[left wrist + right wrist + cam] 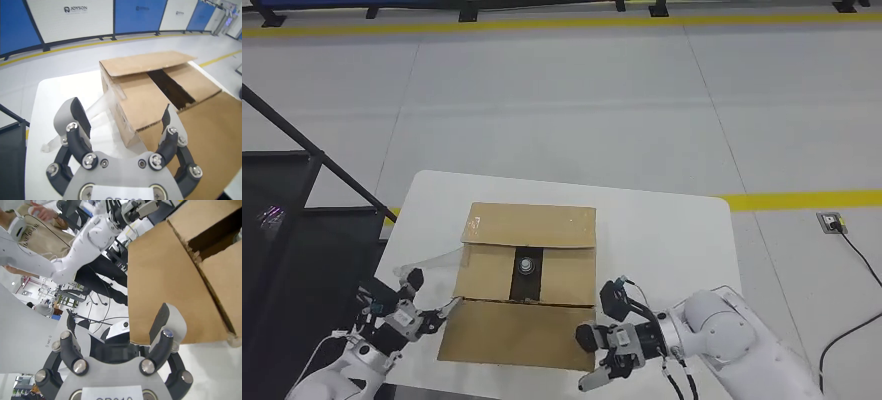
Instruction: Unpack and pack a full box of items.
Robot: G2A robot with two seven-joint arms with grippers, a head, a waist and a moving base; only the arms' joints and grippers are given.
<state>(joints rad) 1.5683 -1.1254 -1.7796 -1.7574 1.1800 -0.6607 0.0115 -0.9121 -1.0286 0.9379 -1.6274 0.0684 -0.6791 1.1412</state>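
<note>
We have the box (487,272) standing mid-table (672,240), closer to the near edge than the far one. Its two long flaps are already turned out. The far flap (530,226) tilts toward the far edge, and the near flap (517,335) lies out flat toward the near edge. The two inner flaps are still down, with a dark gap between them. Through the gap we can see a small round item (529,265) inside, so we judge that unpacking has hardly begun.

A strip of clear tape (98,108) hangs loose from the box's left wall onto the table, likely the peeled seal.

Our left gripper (432,292) hangs near the near-left corner of the table, just beside the box's near-left corner. Its jaws are spread and hold nothing. Our right gripper (602,336) sits toward the near-right corner of the table, at the near flap's right corner, likewise spread and empty. One pad (158,321) is close over the flap's edge.

With one gripper on each side, we think each arm is well placed to lift the inner flap nearest it and clear the way to the contents.
</note>
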